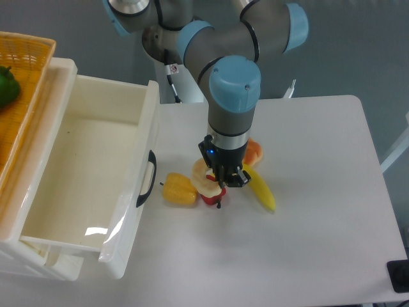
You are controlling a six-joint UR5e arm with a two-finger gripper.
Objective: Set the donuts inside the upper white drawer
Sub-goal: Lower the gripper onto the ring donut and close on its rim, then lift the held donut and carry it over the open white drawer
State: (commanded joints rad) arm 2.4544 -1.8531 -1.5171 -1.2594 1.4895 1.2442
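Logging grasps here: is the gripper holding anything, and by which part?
Yes. The gripper is holding the pale donut by its ring, up off the table.

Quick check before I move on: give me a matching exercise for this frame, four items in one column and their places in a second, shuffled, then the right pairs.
Items:
1. yellow pepper
2. banana
3. pale ring donut
4. green item

Places:
A. in the orange wicker basket, far left
B. held in the gripper
C. on the table beside the black handle of the open white drawer
D. on the table, right of the gripper

Pairs: 1-C, 2-D, 3-B, 4-A
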